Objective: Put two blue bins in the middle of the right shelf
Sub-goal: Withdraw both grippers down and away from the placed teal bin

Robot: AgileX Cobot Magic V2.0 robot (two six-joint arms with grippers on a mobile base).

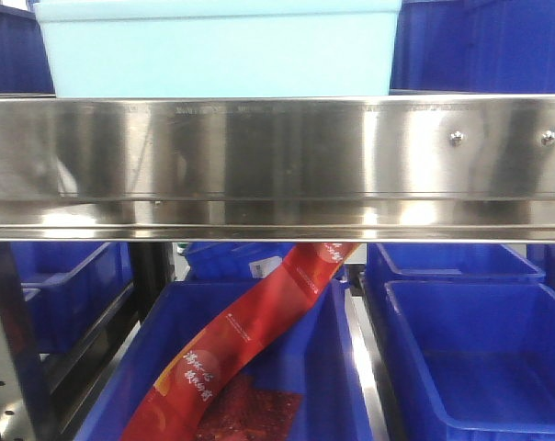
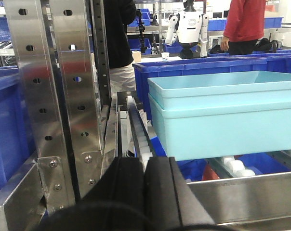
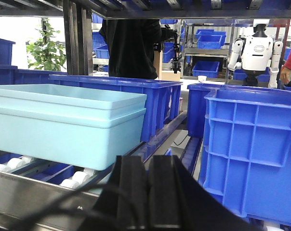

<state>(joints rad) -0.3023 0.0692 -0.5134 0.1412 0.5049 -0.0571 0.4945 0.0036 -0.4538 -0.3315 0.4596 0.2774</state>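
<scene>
Two light blue bins, nested one inside the other (image 1: 218, 46), rest on the roller shelf behind the steel front rail (image 1: 277, 161). The left wrist view shows the stacked bins (image 2: 225, 115) ahead and to the right of my left gripper (image 2: 145, 166), which is shut with nothing between its fingers. From the right wrist, the same bins (image 3: 63, 122) lie ahead on the left, and my right gripper (image 3: 148, 166) is shut and empty too. Neither gripper touches the bins.
Dark blue crates (image 3: 254, 149) stand to the right of the bins and behind them (image 3: 150, 103). Perforated steel uprights (image 2: 59, 91) stand at left. Below the rail, blue crates (image 1: 480, 354) hold red packets (image 1: 250, 340). People and a white robot (image 2: 189, 26) are beyond.
</scene>
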